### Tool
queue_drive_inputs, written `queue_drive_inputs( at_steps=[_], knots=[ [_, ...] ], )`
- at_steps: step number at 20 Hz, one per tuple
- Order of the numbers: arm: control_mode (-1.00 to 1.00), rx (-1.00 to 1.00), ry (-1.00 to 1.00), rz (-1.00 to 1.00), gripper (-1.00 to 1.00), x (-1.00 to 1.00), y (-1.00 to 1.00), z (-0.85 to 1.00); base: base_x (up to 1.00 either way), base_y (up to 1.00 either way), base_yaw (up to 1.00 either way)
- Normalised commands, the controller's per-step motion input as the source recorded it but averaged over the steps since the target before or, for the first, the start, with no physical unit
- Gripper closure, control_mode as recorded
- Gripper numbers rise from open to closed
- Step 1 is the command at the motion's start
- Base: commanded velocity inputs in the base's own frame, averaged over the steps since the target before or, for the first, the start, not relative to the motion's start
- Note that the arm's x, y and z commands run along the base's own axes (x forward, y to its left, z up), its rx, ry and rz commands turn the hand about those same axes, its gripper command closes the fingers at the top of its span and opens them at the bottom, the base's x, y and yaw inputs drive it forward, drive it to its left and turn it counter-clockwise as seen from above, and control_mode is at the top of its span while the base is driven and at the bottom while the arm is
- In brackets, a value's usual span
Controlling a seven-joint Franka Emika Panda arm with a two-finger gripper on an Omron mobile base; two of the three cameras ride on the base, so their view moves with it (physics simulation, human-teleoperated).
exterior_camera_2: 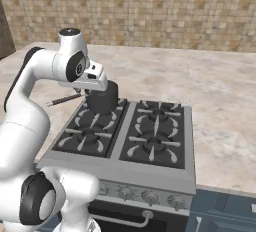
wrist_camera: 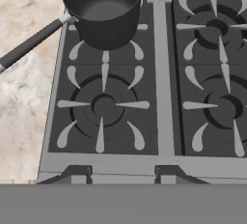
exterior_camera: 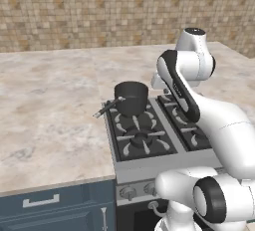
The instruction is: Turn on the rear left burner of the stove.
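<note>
1. While the white arm [exterior_camera_2: 30, 91] bends up and over the stove [exterior_camera_2: 150, 168], its hand hangs above the cooktop's left half.
2. Two dark fingertips [wrist_camera: 77, 174] show at the bottom of the hand view, some way apart with nothing between them; the claw is open.
3. A dark saucepan [wrist_camera: 103, 8] sits on the rear left burner [wrist_camera: 137, 49], covering most of it, its long handle [wrist_camera: 31, 44] reaching out over the marble counter [exterior_camera: 50, 105].
4. Just in front lies the front left burner [wrist_camera: 103, 106], uncovered.
5. Small round knobs [exterior_camera_2: 150, 197] line the stove's front panel, above the oven handle [exterior_camera_2: 125, 220].
</note>
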Motion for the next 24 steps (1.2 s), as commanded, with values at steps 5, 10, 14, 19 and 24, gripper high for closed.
queue_drive_inputs(
  at_steps=[5,10,14,19,24],
  knots=[
    [1.0,0.0,0.0,0.0,-1.0,0.0,0.0,0.0,0.0,0.0,0.0],
    [1.0,0.0,0.0,0.0,-1.0,0.0,0.0,0.0,-0.13,-0.19,0.0],
    [1.0,0.0,0.0,0.0,-1.0,0.0,0.0,0.0,-0.35,-0.29,0.0],
    [1.0,0.0,0.0,0.0,-1.0,0.0,0.0,0.0,-0.34,-0.31,0.0],
    [1.0,0.0,0.0,0.0,-1.0,0.0,0.0,0.0,-0.13,-0.46,0.0]
  ],
)
